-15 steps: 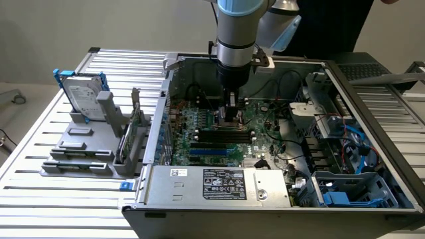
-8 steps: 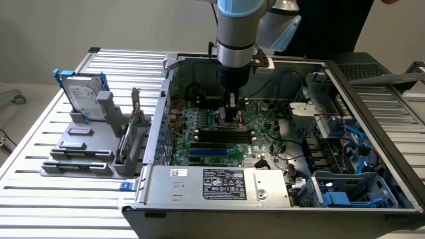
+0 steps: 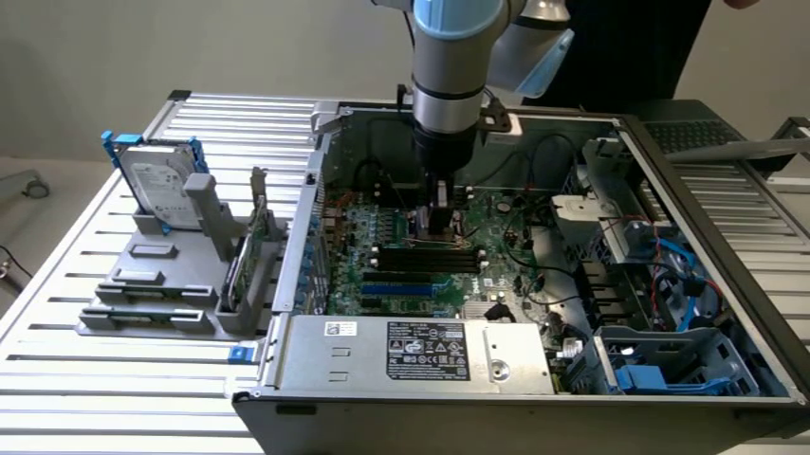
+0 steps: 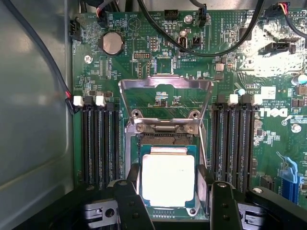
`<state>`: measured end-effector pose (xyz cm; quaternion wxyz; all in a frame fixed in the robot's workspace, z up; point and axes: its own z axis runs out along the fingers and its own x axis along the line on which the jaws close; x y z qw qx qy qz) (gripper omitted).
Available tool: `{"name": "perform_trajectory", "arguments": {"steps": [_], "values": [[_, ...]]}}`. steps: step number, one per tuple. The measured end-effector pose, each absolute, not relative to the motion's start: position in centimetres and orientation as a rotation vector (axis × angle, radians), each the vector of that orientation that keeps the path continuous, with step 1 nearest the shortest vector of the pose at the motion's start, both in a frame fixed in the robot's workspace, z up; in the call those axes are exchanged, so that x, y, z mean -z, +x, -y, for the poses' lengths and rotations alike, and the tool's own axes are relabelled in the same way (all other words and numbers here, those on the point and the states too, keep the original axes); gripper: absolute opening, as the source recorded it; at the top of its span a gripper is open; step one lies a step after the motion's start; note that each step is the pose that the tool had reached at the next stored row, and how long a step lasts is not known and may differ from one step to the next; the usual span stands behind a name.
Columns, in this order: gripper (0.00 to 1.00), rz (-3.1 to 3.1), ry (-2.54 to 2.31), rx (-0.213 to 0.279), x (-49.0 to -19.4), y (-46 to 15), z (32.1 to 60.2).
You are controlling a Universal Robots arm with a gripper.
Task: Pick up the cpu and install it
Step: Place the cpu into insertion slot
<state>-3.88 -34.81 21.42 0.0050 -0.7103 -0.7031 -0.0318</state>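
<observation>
As I stand at the near edge of the slatted table (image 3: 76, 379), the open computer case (image 3: 506, 422) lies on its side in front of me. Its silver power supply (image 3: 418, 355) is closest, low in the middle of the exterior view. At the exterior view's left, a grey holder (image 3: 152, 284) sits on the table. A hard drive (image 3: 162, 180) with a blue bracket stands upright at the holder's far end.

Past the power supply lies the green motherboard (image 3: 506, 251). The robot arm (image 3: 450, 66) comes straight down from the top centre of the frame, and its jaws are low over the board, near the black memory slots (image 3: 431, 258).

Up close in the wrist view, the jaws are well apart. Their two black fingers (image 4: 132, 206) stand on either side of the cpu (image 4: 168, 179) and hold it by its edges. The cpu is held just over the socket (image 4: 165, 139), its pale metal face up, between the two banks of memory slots. The socket's metal cover plate (image 4: 165, 86) is tipped up beyond it. Farther along the board sits a round coin battery (image 4: 111, 43).

Behind the case, at the upper right of the exterior view, stands a person in dark clothing (image 3: 633, 47).
</observation>
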Motion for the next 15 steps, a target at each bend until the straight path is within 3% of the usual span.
{"name": "perform_trajectory", "arguments": {"steps": [15], "values": [[0.55, 2.189, -2.232, 0.105, -20.85, -3.88, 34.81]]}}
